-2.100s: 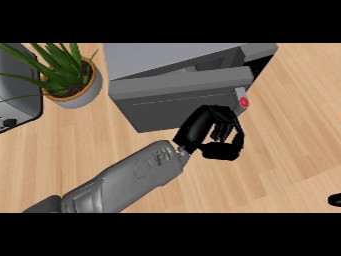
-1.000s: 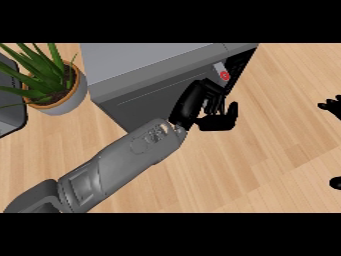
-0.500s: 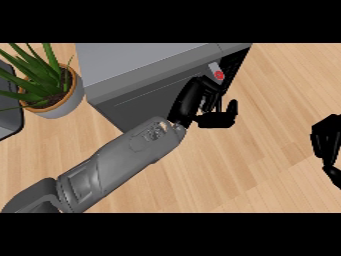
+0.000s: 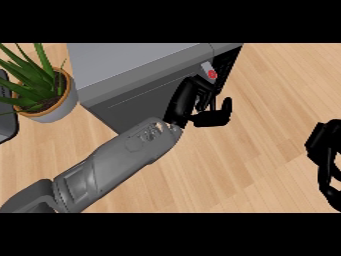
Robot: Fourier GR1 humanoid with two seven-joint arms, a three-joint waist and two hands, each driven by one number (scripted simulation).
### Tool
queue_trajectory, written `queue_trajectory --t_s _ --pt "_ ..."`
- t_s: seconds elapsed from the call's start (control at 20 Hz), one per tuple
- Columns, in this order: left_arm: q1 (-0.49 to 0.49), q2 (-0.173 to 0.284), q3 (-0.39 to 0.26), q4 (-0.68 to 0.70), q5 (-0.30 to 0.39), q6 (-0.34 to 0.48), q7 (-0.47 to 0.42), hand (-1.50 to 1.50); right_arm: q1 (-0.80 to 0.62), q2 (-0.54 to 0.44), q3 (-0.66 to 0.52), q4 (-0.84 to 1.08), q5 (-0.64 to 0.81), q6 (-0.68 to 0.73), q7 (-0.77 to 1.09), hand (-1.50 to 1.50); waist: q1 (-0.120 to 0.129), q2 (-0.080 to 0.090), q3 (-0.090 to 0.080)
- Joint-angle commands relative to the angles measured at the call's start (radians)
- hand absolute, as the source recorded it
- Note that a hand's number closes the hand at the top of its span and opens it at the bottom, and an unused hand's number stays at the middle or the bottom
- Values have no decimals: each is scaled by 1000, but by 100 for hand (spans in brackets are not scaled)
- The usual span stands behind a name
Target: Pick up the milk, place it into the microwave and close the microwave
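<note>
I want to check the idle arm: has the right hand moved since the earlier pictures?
Yes. The right hand has come in from the view's right edge, toward the microwave, and now shows lower right.

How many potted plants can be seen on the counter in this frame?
1. The potted plant stands at the view's left, beside the grey microwave, where the left hand rests against the front. Others could lie outside the view.

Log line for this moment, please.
stage: closing microwave | left hand: open, against door edge | right hand: curled, holding nothing, right edge | milk: not visible
</note>
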Motion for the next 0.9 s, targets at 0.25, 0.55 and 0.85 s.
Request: queue_trajectory --t_s 0.25,0.55,0.85 --pt "-91 -73 6 39 10 12 -4 150 3 -1 32 -74 -17 44 -11 150 -42 11 3" --pt "-38 -73 114 49 69 162 -41 150 32 -3 35 -103 -31 27 7 150 0 -2 -4" --pt "52 -76 237 -33 278 18 48 150 88 -11 155 -149 -44 67 80 150 40 40 -18"
